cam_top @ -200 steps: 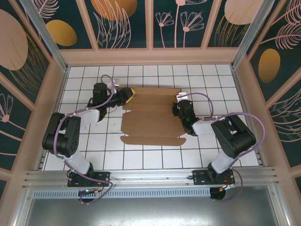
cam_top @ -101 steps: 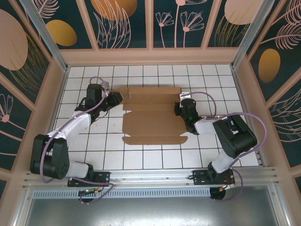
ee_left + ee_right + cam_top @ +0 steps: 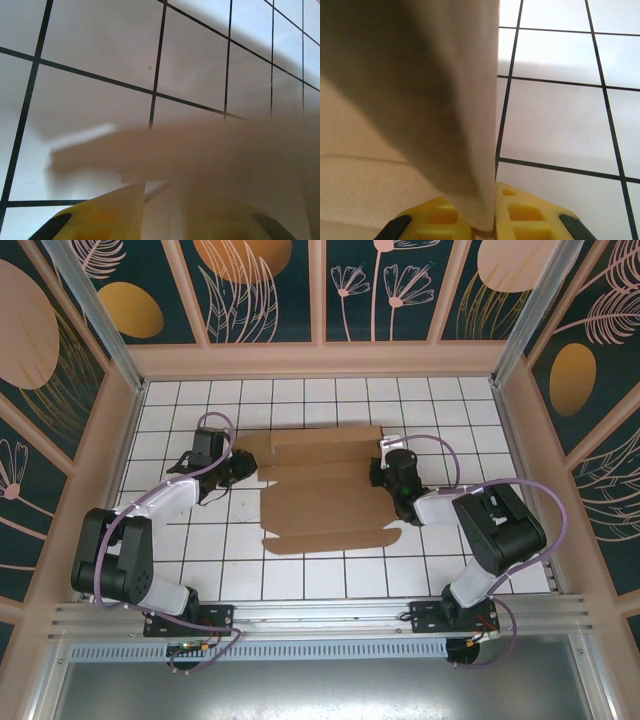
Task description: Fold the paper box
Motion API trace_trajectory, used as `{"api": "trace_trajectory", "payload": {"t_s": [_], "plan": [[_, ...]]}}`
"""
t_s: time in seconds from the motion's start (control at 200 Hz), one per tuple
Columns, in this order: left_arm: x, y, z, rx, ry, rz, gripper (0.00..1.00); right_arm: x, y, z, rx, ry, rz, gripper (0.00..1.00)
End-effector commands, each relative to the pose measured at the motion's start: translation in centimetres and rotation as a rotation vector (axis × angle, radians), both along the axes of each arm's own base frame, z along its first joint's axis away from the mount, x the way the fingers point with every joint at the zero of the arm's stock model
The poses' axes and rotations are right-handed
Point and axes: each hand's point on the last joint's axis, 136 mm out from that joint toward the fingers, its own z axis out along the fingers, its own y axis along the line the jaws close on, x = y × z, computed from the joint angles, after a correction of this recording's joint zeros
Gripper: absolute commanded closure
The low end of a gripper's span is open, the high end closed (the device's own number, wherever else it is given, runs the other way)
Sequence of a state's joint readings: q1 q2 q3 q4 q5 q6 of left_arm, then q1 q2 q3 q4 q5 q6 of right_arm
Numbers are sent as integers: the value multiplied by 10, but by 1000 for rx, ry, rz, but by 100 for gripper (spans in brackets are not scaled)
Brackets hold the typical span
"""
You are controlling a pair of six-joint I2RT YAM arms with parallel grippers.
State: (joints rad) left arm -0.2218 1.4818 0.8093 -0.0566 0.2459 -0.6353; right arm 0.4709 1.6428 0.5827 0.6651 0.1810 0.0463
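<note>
Early going on the box [image 3: 325, 490]: spread out mid-worktop [image 3: 320, 585] as a nearly flat sheet, between the two arms, creases showing but no walls raised and nothing tucked. Judging from that, almost all of the folding left to do: sides up, flaps in, lid over.

Over to the right end effector [image 3: 379, 466], down at the box's right edge toward the far end. Closed on cardboard there, seen from the right wrist: a flap edge running straight down between the yellow pads [image 3: 525, 212], pinched, and standing up off the tiles. Looks like the start of a side fold.

Across to the left end effector [image 3: 238, 466], at the far-left corner of the box. From the left wrist, blurred cardboard lying across the yellow fingers [image 3: 100, 217], close to the lens, tiles beyond. Clamped or merely beside the flap? Cannot tell from here.

Poses now. Left arm reaching far forward from its base, elbow swung out to the left, forearm angled inward to that corner, wrist low. Right arm folded tighter, elbow out on the right, forearm pointing in and leftward, wrist low at the edge. Both ends of the far half covered, near half lying free on the tiles.
</note>
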Motion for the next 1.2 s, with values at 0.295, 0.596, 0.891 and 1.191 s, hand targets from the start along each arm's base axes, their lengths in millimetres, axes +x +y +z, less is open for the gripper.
{"api": "trace_trajectory", "payload": {"t_s": [0.295,0.596,0.891,1.191], "plan": [[1,-9,-22,-60,46,3,62,10,10,9,34,-47,21,87],[-16,-14,-55,-33,125,14,54,10,9,10,48,-36,5,87],[-23,3,-50,34,74,103,50,11,-3,7,78,-15,-84,87],[-23,-7,-22,-139,-60,131,49,16,-14,6,121,11,-190,88]]}}
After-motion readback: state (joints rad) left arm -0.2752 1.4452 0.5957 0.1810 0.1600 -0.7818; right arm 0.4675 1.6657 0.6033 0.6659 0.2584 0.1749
